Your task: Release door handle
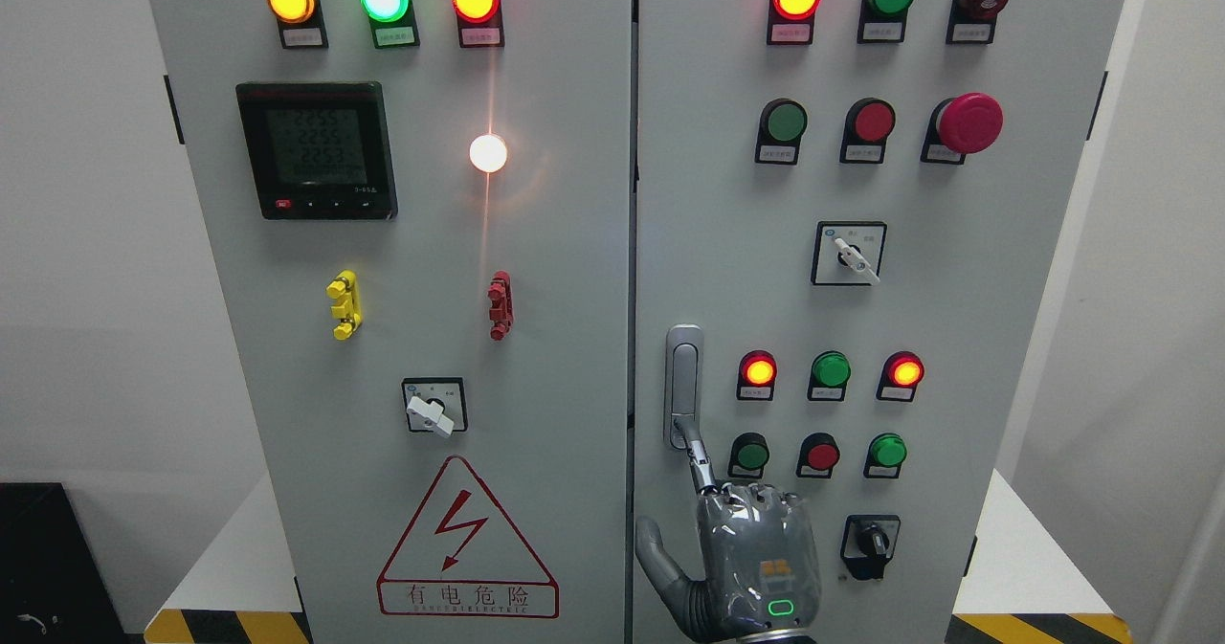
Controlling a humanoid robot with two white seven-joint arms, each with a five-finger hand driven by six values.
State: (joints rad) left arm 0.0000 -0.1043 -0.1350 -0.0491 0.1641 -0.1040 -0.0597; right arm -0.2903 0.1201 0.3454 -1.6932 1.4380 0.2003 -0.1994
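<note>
Your grey right hand (756,558), other fingers curled, rests its index fingertip on the silver metal door handle (683,386) at its six o'clock; you've yet to withdraw.

Warning triangle (467,539) reads 有电危险; meter (316,150) shows 2253.

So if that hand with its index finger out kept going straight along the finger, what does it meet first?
The hand points its index finger up at the door handle. The fingertip seems already at the handle's lower end, so the handle comes first, though depth is unclear.
</note>
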